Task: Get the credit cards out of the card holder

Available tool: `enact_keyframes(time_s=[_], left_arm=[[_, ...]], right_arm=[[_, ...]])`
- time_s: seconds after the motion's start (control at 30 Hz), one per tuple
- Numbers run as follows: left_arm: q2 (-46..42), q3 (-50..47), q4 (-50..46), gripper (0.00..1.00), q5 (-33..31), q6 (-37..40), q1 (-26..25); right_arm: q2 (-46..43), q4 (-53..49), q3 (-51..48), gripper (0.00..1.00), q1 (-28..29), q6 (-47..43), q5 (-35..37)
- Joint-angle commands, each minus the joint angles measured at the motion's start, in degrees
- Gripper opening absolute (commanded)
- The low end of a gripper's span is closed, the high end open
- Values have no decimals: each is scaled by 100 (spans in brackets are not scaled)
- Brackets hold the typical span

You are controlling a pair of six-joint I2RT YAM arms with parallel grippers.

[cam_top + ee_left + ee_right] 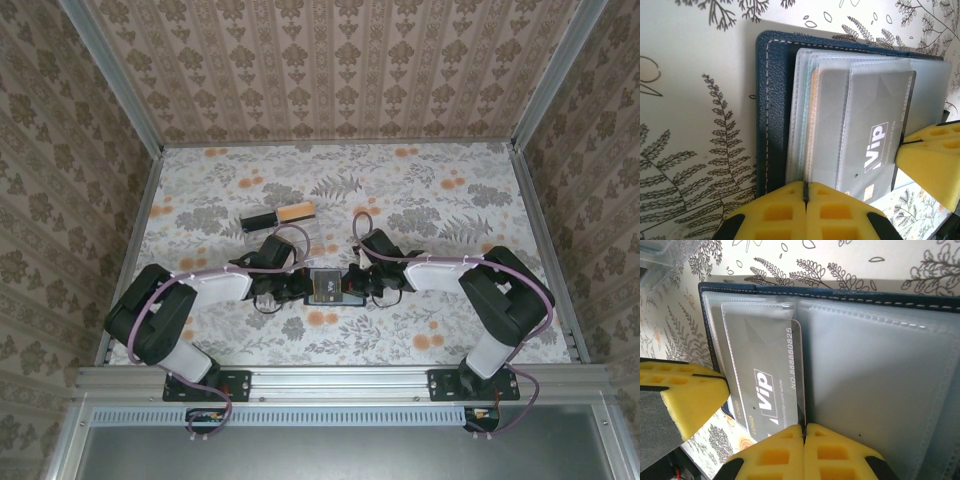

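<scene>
The card holder (325,287) lies open on the table between both arms. Its navy cover (771,100) and clear pockets face up. My left gripper (805,192) is shut on the near edge of one of the pocket leaves. A black card with pale "Vip" print (765,385) sticks partly out of a pocket, and my right gripper (803,432) is shut on that card's corner edge. The thin orange edge of a tan-orange card (814,125) shows inside another pocket. In the top view the left gripper (296,288) and the right gripper (358,286) face each other across the holder.
Behind the holder to the left lie a black piece (261,220) and a tan-orange piece (297,211), by a clear plastic tray (662,255). Patterned walls close the table on three sides. Open floral tabletop lies to the back and right.
</scene>
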Motion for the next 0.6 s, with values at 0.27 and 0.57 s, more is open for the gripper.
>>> enact_keyframes(time_s=[0.27, 0.57], left_arm=[[92, 196, -661, 0, -182, 67, 45], [-149, 601, -722, 2, -81, 118, -23]], right_arm=[[83, 363, -121, 9, -44, 145, -298], [197, 457, -112, 2, -44, 169, -371]])
